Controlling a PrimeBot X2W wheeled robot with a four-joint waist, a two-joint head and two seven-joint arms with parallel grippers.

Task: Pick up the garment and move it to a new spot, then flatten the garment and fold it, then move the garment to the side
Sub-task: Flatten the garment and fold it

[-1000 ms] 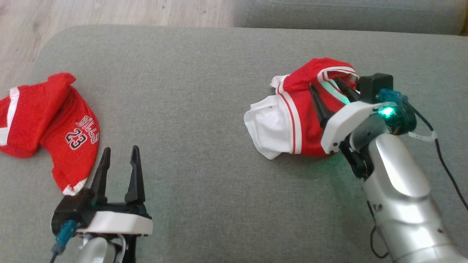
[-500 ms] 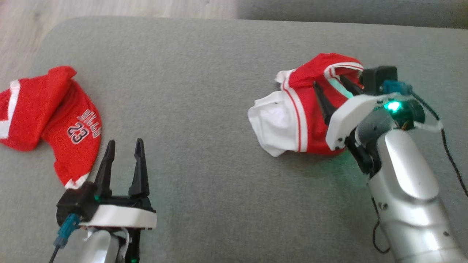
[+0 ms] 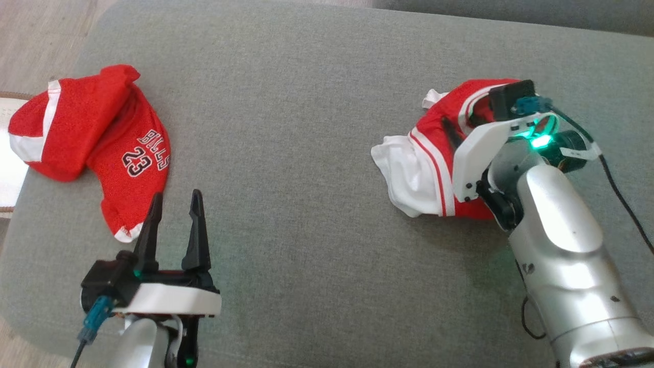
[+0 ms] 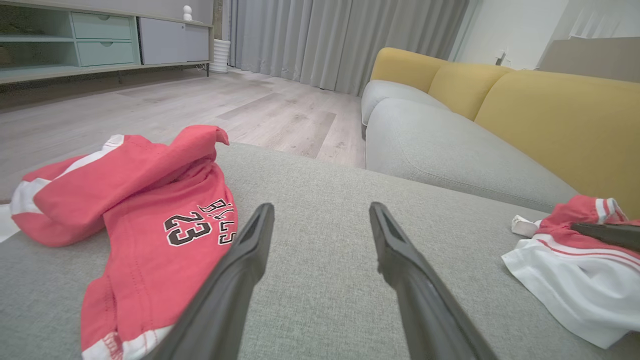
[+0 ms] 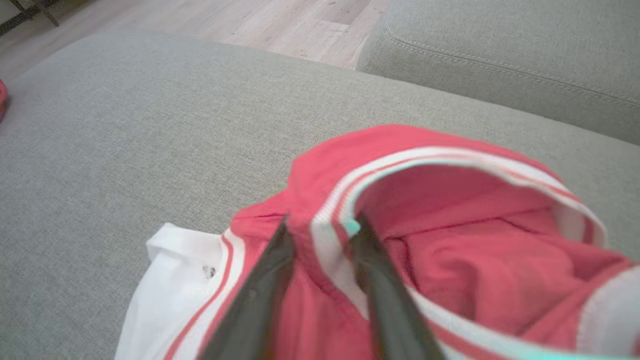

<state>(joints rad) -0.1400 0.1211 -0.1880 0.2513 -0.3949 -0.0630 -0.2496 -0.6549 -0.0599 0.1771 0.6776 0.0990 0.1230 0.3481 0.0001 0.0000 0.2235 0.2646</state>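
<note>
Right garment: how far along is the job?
Done: nothing visible; the red-and-white garment lies crumpled on the grey cushion. In hand: the right gripper has its fingers either side of the striped trim, grip unconfirmed. The left gripper hovers open near the number 23 jersey. Left: lift, relocate, flatten, fold, set aside.

**Bright Room, Grey and Mustard**

A grey fabric ottoman (image 3: 306,153) stands on a light wood floor (image 4: 210,100). Beyond it sits a sofa (image 4: 450,150) with a grey seat and mustard backrests. Grey curtains (image 4: 350,35) reach the floor beside a low sideboard (image 4: 100,40) with pale green drawers.
</note>
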